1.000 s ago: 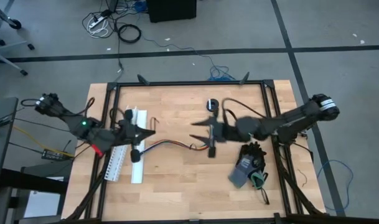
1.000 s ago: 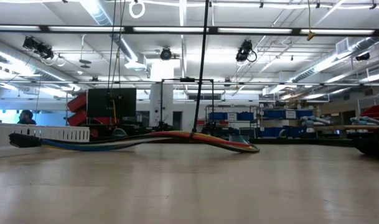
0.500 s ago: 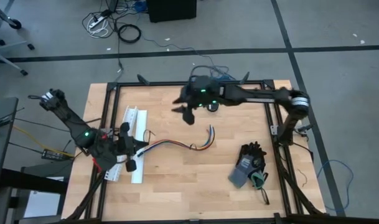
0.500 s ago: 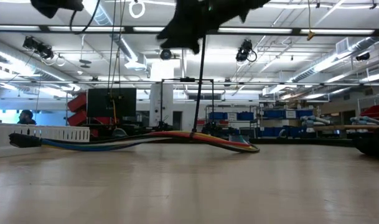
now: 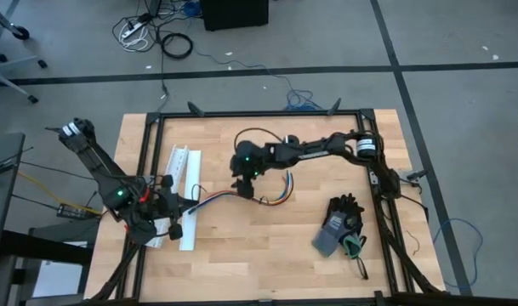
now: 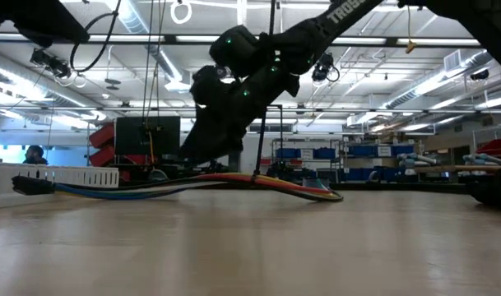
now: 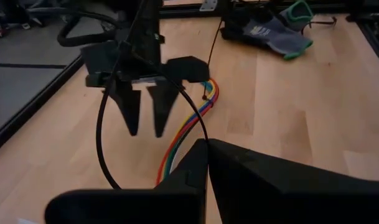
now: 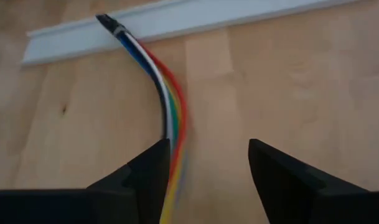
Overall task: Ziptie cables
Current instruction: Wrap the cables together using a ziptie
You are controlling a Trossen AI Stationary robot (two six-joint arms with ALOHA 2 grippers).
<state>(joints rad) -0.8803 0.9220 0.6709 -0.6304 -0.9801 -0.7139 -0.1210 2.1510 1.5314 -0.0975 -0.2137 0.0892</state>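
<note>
Wooden table (image 5: 241, 255), right tool (image 5: 245, 189) open, pointing down over cables (image 5: 241, 196), left tool (image 5: 175, 204) closed

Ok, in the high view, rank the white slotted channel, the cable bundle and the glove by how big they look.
1. White slotted channel: longest.
2. Cable bundle: about as long, so the order with the channel is uncertain; far thinner.
3. Glove: shortest, though broadest.

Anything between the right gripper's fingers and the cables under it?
No. In the right wrist view the right gripper stands open above the cables, with the cables and bare wooden table showing between its fingers.
</note>
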